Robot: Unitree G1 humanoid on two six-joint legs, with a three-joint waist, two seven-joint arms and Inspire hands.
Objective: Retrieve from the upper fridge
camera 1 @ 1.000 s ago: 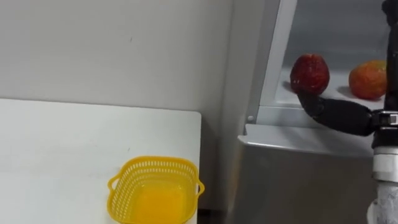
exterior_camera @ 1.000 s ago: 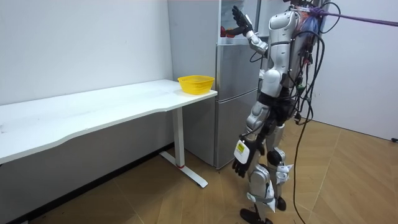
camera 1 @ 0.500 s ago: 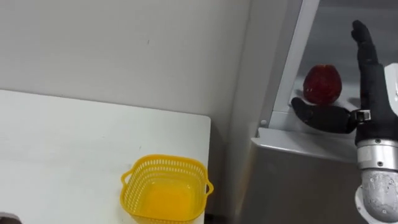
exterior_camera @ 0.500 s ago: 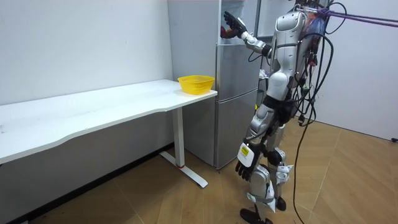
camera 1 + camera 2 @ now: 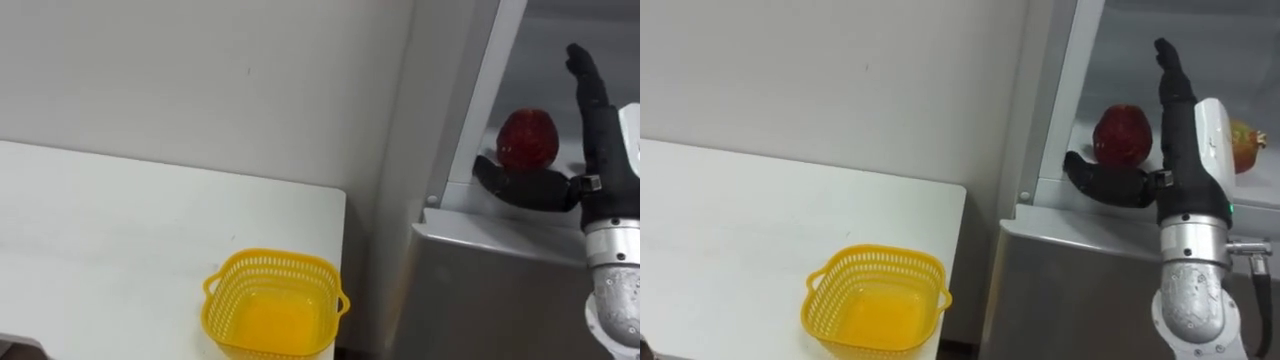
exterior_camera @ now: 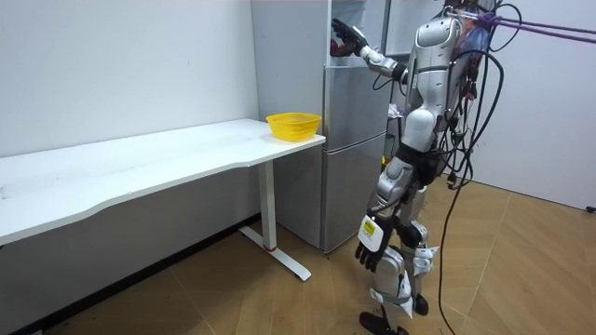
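- Right hand (image 5: 598, 150), fingers straight and thumb spread, holds nothing; the red fruit (image 5: 527, 138) sits in the upper fridge (image 5: 500, 215), just left of the palm.
- Closing off-centre could roll it off the near edge, or knock the orange-red fruit (image 5: 1246, 147) to its right.
- Left hand (image 6: 366, 256) hangs by the thigh.

Two fruits at upper right — one red fruit (image 5: 1123, 135), one orange-red fruit (image 5: 1248, 148) — inside one grey fridge (image 5: 490, 300); one yellow basket (image 5: 270, 258) at lower centre sits on one white table (image 5: 100, 240) at left of frame.
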